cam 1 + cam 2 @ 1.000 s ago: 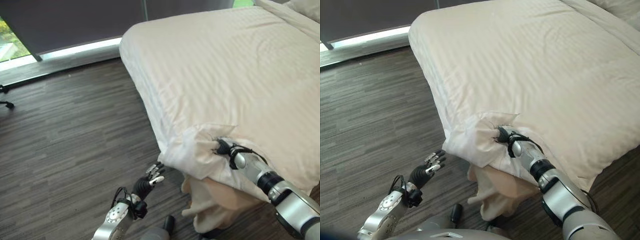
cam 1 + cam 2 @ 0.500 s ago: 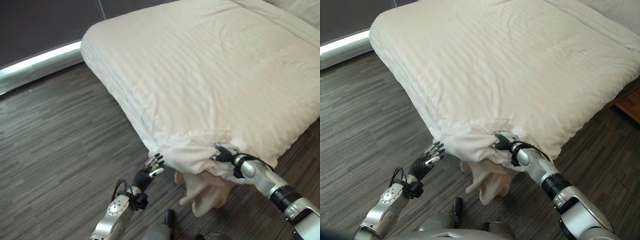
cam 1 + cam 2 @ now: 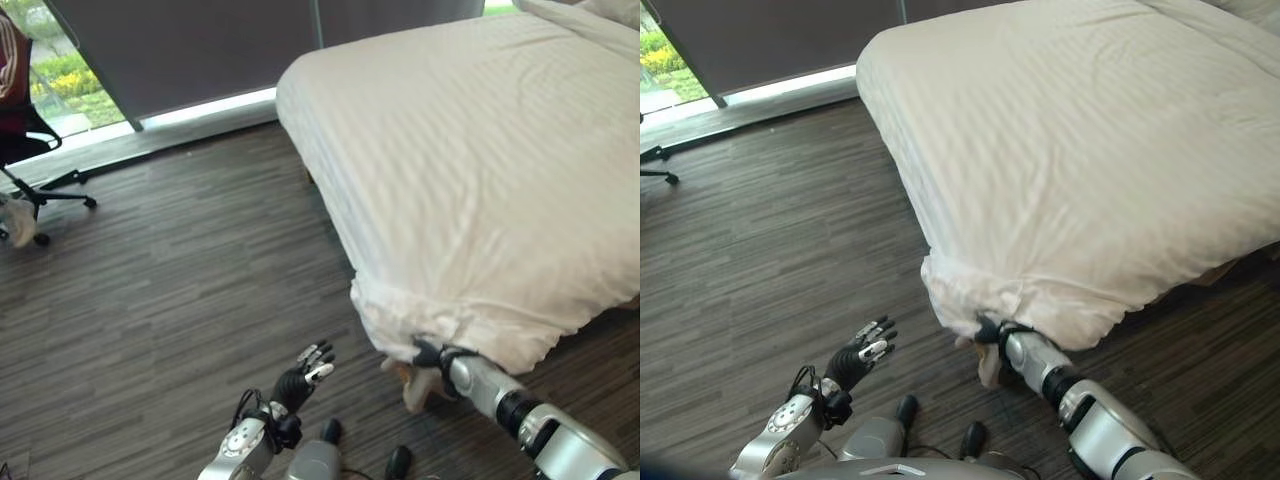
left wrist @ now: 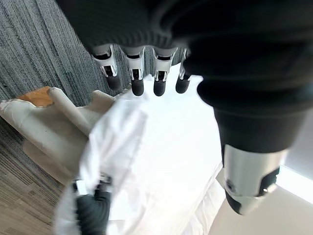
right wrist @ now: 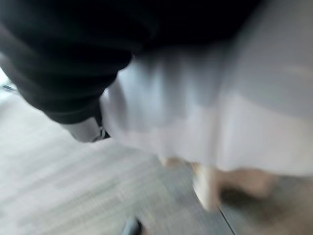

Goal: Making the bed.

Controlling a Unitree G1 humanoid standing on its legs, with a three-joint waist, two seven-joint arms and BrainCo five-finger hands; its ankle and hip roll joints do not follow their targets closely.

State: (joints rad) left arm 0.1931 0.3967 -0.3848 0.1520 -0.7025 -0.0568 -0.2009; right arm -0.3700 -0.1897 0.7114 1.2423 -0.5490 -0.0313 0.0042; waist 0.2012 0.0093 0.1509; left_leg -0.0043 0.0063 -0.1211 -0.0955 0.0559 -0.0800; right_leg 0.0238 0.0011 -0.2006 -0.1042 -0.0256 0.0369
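- Currently the right hand is at the near corner of the bed, pushed in under the bunched white duvet. Its dark cover shows at the cloth edge; fingers are buried in the folds, gripping the cloth.
- Duvet lies spread across the mattress top, mostly flat, with its near corner gathered into a wrinkled lump hanging over the bed edge right where the right hand meets it.
- Beige sheet hangs out just below that lump, dangling toward the floor beside the right wrist.
- Left hand hovers over the wood floor, well apart from the bed, to the left of the corner. Fingers straight and spread, holding nothing. Left wrist view confirms: fingertips extended in a row, pointing toward the duvet corner, no contact.
- Same wrist view shows the right hand's dark cover against the white cloth, beige sheet off to the side.
- Office chair at the far left by the window; dark blind covers the glass behind.
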